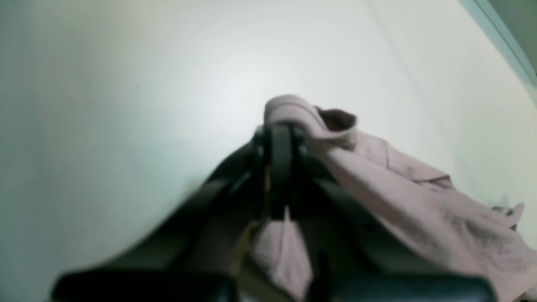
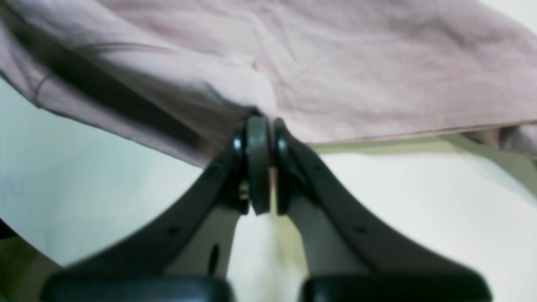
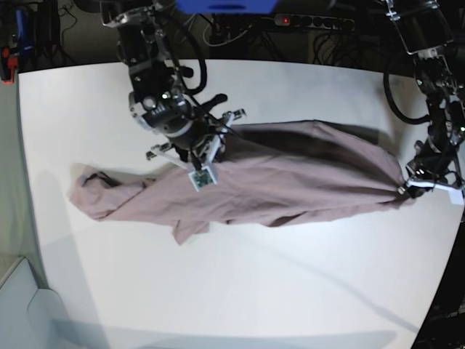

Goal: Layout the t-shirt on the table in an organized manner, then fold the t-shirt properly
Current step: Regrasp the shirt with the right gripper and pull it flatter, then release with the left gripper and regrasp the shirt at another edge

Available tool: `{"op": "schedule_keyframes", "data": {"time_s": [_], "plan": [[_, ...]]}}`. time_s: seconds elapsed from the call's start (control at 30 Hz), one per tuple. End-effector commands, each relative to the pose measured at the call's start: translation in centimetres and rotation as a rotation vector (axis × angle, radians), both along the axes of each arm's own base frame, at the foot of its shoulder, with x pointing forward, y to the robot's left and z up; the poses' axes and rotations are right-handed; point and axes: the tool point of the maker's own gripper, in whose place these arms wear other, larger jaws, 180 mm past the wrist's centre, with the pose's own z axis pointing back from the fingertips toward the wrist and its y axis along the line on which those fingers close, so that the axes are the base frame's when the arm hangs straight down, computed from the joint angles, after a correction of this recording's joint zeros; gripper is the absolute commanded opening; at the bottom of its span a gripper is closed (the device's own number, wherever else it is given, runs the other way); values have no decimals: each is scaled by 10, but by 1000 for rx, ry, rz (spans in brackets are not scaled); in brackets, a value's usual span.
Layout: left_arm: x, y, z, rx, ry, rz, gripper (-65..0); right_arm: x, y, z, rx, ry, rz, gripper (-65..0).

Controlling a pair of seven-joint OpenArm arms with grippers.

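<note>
Look past the far edge of the table (image 3: 305,291) and you have a dark strip of room — black cables (image 3: 240,33) tangled along it, a power strip (image 3: 312,22) with a small red light, and a blue object (image 3: 221,6) at the top edge. At the far left sits something red and blue (image 3: 13,54), too small to name. A pale grey floor (image 3: 18,305) shows at the lower left. Light overhead glares softly off the glossy white top — no window shows.
</note>
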Motion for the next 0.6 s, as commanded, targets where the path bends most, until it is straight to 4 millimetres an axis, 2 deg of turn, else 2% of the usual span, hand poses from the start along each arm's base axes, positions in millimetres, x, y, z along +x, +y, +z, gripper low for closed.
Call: {"op": "schedule_keyframes", "data": {"time_s": [0.0,0.13,0.2,0.27,0.33,0.43,0.57], "plan": [[9,9,19,30,-54,8,-645,10,4,15,28,-51,-5,-650],[6,10,17,33,-45,7,-625,10,4,14,24,-47,-5,-650],[6,10,17,33,-43,7,-555,14,3,17,22,-58,-8,-642],[6,10,16,32,-42,7,-461,23,2,22,16,-77,-9,-596],[3,10,13,32,-33,7,-410,34,-3,29,13,-99,-24,-536],[1,10,12,35,-30,7,-401,49,-23,39,9,-130,-84,-450],[0,16,18,51,-36,4,-401,59,-50,52,11,-168,-163,-381]]}}
